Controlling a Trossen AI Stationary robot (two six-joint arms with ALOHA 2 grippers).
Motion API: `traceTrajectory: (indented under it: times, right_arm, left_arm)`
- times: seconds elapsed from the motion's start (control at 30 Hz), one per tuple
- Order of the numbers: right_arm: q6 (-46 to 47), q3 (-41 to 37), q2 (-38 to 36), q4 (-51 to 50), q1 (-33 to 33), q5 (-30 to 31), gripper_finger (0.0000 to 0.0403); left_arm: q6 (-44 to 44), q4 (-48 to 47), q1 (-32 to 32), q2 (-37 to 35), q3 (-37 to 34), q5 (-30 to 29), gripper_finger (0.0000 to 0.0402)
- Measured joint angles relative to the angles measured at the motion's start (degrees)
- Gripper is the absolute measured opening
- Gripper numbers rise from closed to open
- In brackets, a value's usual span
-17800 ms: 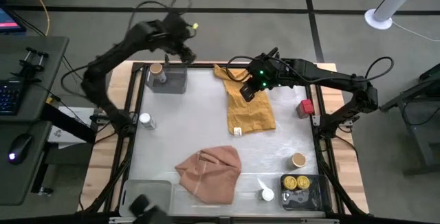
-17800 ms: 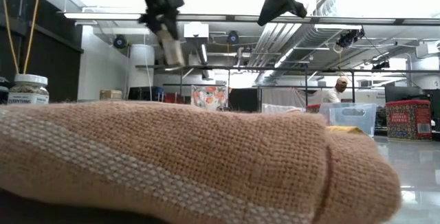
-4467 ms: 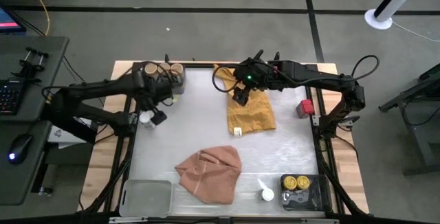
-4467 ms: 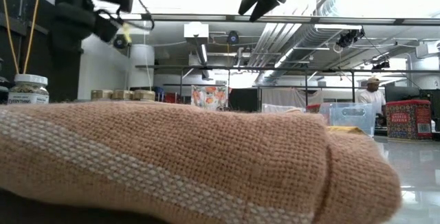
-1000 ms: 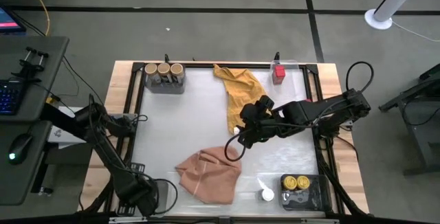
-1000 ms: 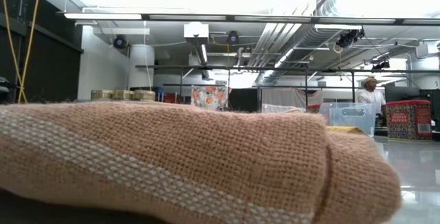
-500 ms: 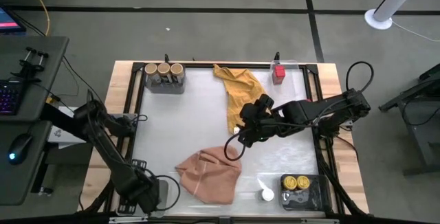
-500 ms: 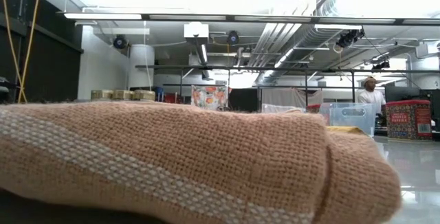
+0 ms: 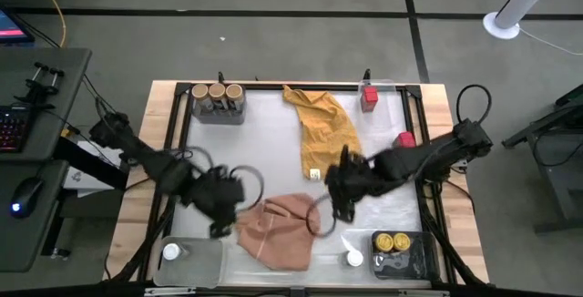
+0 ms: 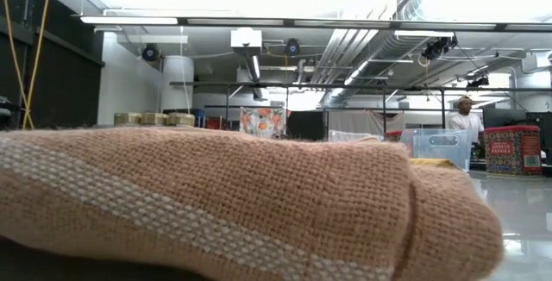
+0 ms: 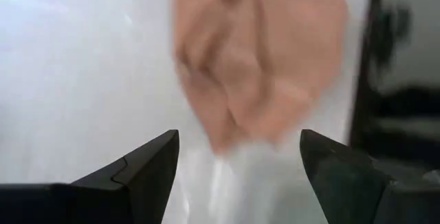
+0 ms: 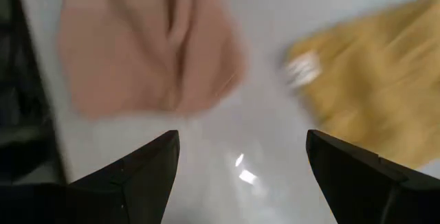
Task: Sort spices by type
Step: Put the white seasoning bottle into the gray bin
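Observation:
Three tan-lidded jars [image 9: 218, 91] stand in a grey tray [image 9: 219, 110] at the far left. One red tin [image 9: 369, 96] stands at the far edge and another [image 9: 404, 140] by the right edge. Two yellow-lidded jars [image 9: 393, 240] sit in a dark tray. One white-lidded jar [image 9: 353, 259] stands on the table, and another [image 9: 170, 251] in the clear tray [image 9: 196, 261] at the near left. My left gripper [image 9: 223, 220] [image 11: 237, 176] is open beside the pink cloth's [image 9: 278, 229] left side. My right gripper [image 9: 335, 210] [image 12: 240, 176] is open above the cloth's right edge.
A mustard cloth [image 9: 328, 133] lies from the far edge toward the middle. In the low view the pink cloth [image 10: 216, 195] fills the foreground and hides most of the table. Bare table lies between the grey tray and the pink cloth.
My left gripper has risen out of the near-left clear tray and swung right and toward the far edge, up to the pink cloth. A white-lidded jar now shows standing in that tray. My right gripper has moved toward the near edge, closer to the pink cloth.

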Motion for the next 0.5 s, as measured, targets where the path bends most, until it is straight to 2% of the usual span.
traceTrajectory:
  times: [0.17, 0.27, 0.37, 0.47, 0.5]
  right_arm:
    - [13.36, -10.01, 0.11, 5.46, 8.88, -6.6, 0.0298]
    - [24.52, -12.94, 0.11, 9.27, 14.76, -7.69, 0.0255]
    - [34.87, -12.79, 0.09, 11.86, 19.54, -5.38, 0.0164]
    - [41.76, -12.6, 0.09, 14.62, 22.56, -3.72, 0.0041]
    - [42.94, -12.61, 0.09, 15.71, 23.13, -3.53, 0.0022]
  left_arm:
    - [7.83, 4.1, 7.34, -0.01, -0.02, -6.1, 0.0289]
    - [10.95, 5.18, 9.02, -0.46, -0.02, -9.28, 0.0289]
    - [14.68, 7.72, 8.94, -1.56, -0.35, -14.12, 0.0289]
    - [17.97, 13.18, 8.52, -3.88, -1.98, -19.37, 0.0289]
    - [18.85, 15.7, 8.48, -5.02, -3.23, -20.64, 0.0288]
